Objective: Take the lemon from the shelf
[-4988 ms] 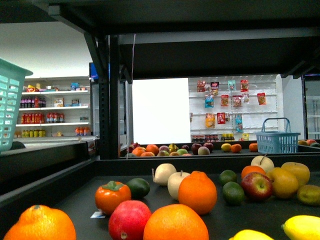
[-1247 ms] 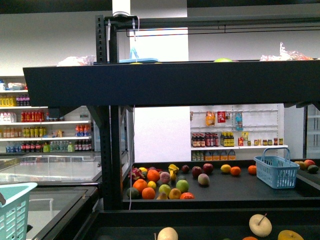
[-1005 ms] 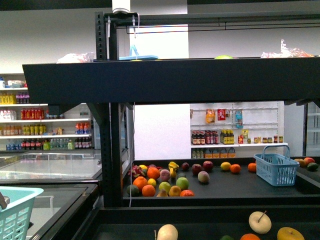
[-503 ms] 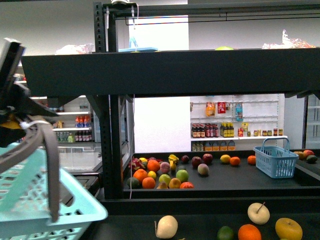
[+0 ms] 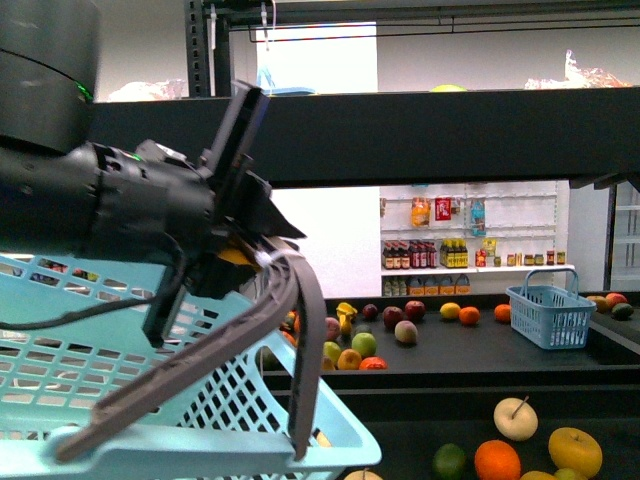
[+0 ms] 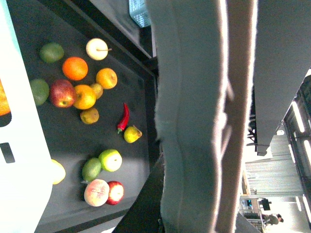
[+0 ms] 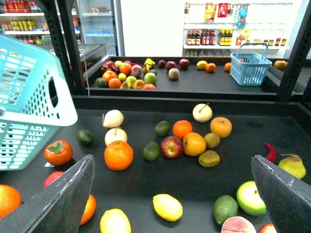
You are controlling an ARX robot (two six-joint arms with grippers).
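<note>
Front view: taken from the body, through the shelf (image 5: 400, 140) toward the far wall; its left half is blocked close-up by the left arm (image 5: 110, 200) and teal basket (image 5: 200, 420).
Left wrist view: turned sideways, close against the grey handle (image 6: 194, 121); loose fruit (image 6: 75, 68) is seen from above beyond it.
Right wrist view: aimed forward and down over that fruit, between the spread fingers of the right gripper (image 7: 171, 160).
Shared: the fruit by all three; the red chili (image 6: 123, 116) by both wrists; the blue basket (image 5: 545, 315) by front and right wrist.

Yellow oval lemon (image 7: 167, 207) on black shelf (image 7: 141, 182)
</note>
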